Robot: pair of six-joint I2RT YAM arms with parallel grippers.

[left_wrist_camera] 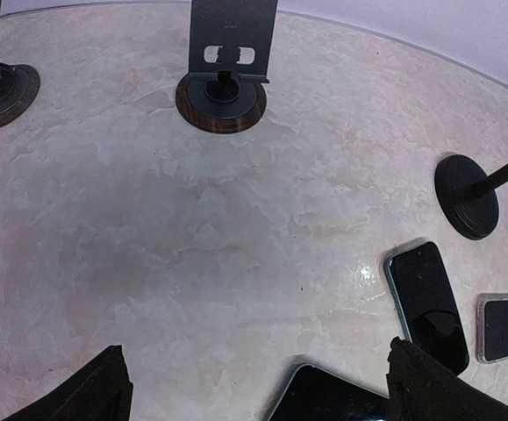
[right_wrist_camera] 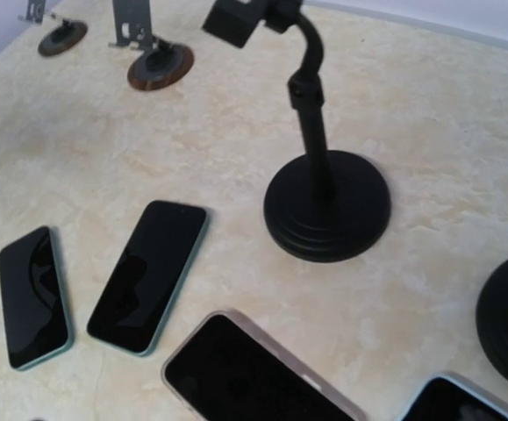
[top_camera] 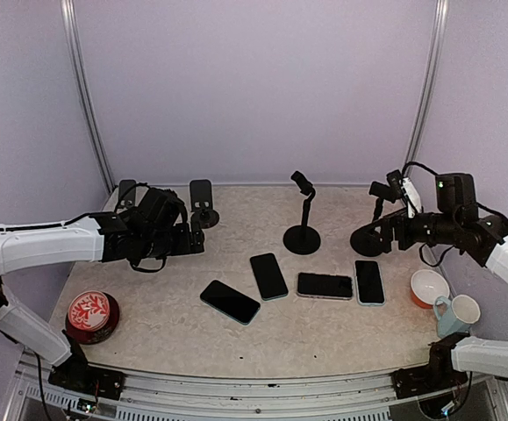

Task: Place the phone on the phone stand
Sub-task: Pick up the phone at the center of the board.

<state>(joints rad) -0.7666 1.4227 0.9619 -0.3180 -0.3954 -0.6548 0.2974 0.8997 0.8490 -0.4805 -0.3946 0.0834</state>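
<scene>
Several dark phones lie face up in a row mid-table: a mint-edged one (top_camera: 230, 301), a second (top_camera: 268, 275), a clear-cased one (top_camera: 325, 285) and one at the right (top_camera: 369, 281). A black gooseneck phone stand (top_camera: 303, 217) rises behind them, with a flat plate stand (top_camera: 203, 203) further left. My left gripper (top_camera: 192, 237) hovers open left of the phones; its wrist view shows the fingers (left_wrist_camera: 104, 390) spread wide over the mint-edged phone's corner (left_wrist_camera: 332, 399). My right gripper (top_camera: 389, 230) hangs by a round black base (top_camera: 368, 239), holding nothing. Its fingers are out of its wrist view, which shows the gooseneck stand (right_wrist_camera: 324, 197) and the clear-cased phone (right_wrist_camera: 254, 373).
A red bowl (top_camera: 91, 314) sits near the front left. An orange-and-white bowl (top_camera: 428, 287) and a pale mug (top_camera: 457, 313) stand at the front right. Another plate stand (top_camera: 127, 193) is behind my left arm. Lilac walls close in the back and sides.
</scene>
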